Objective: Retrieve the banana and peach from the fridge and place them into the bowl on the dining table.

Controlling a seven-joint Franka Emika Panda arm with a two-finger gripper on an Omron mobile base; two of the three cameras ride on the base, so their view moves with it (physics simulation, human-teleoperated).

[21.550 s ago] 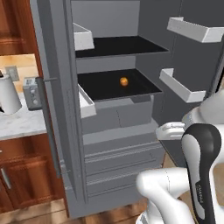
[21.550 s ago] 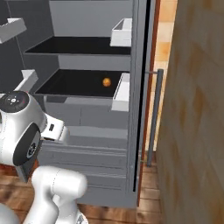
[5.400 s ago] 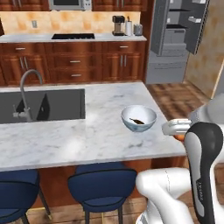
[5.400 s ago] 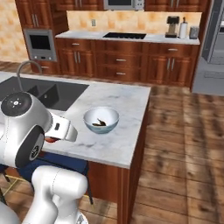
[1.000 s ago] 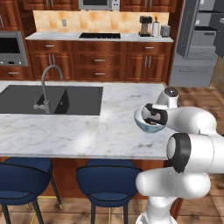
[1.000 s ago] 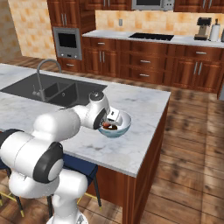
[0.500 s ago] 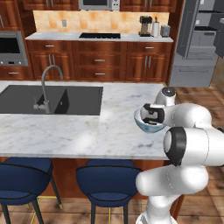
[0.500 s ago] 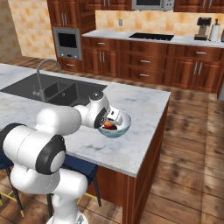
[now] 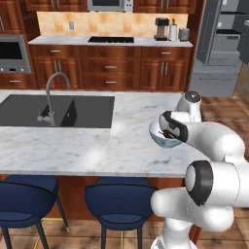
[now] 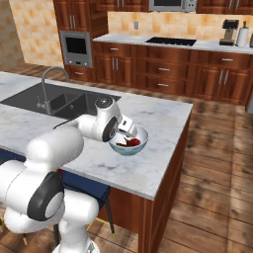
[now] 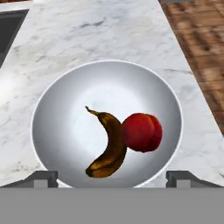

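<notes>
Gripper (image 11: 112, 177), jaws wide apart & empty, hangs right above bowl (image 11: 57, 105); below it banana (image 11: 108, 148) touches peach (image 11: 141, 132). Marble dining table (image 11: 109, 35) all round; sink (image 9: 58, 111) w/ tap (image 9: 52, 97) off to one side.

From the left, the white arm hides part of the pale glossy bowl (image 9: 158, 137); the tall grey fridge (image 9: 224, 46) is cut off at the top right corner.
</notes>
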